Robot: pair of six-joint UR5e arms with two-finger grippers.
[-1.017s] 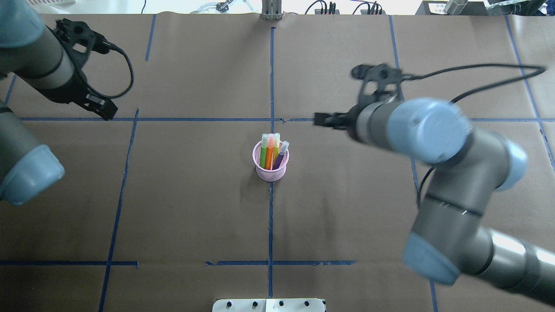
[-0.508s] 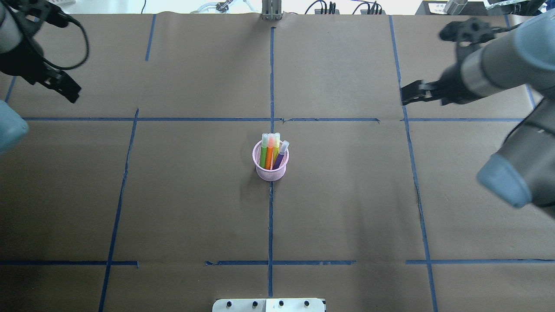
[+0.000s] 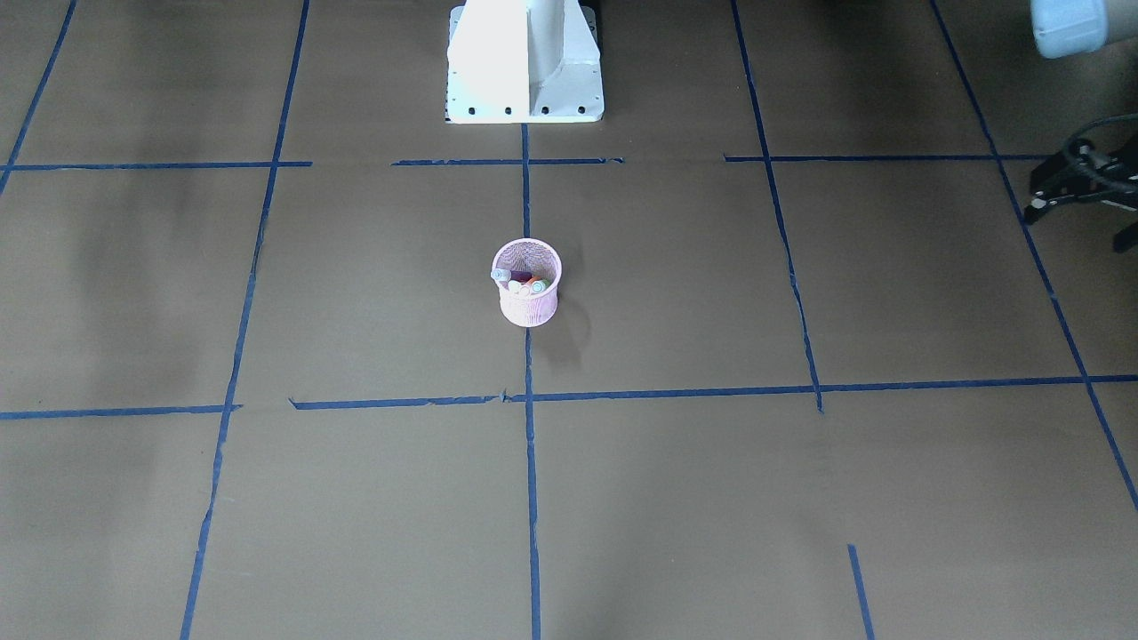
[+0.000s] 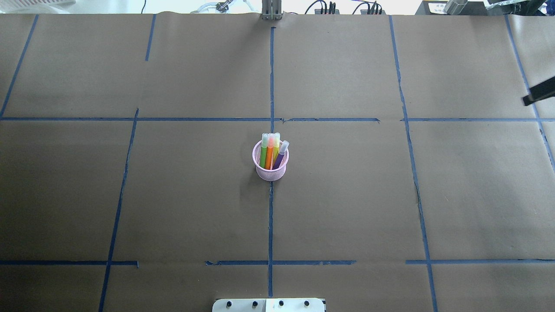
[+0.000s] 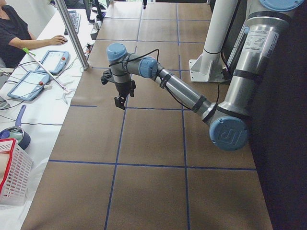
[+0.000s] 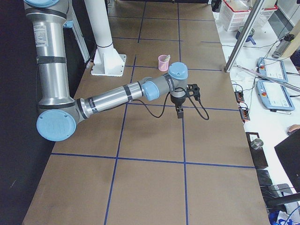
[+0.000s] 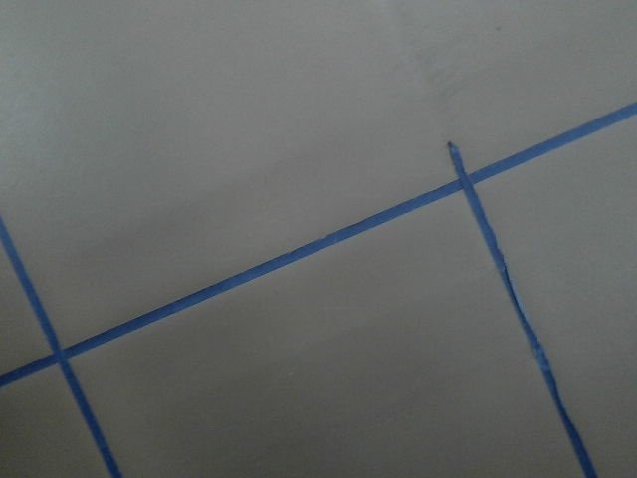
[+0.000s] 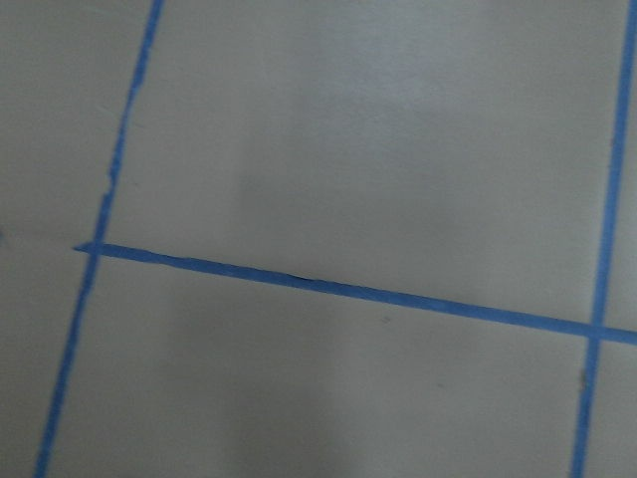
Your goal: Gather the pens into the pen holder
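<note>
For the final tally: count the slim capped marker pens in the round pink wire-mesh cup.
4, all standing in the round pink wire-mesh cup: green pen, orange pen, yellow-green pen, and purple pen, which leans right. Any shorter pen could be hidden inside.

Brown paper is covering the table [image 4: 347,208]. Blue tape lines [image 4: 270,216] are dividing it into rectangles. A white side bench [image 5: 43,115] is carrying two grey tablet-style pendants [image 5: 53,60].

The pink wire-mesh pen holder [image 4: 271,173] stands upright on the central blue tape line [image 4: 270,225], holding green, orange and purple pens [image 4: 269,157], pale caps up, leaning together.
</note>
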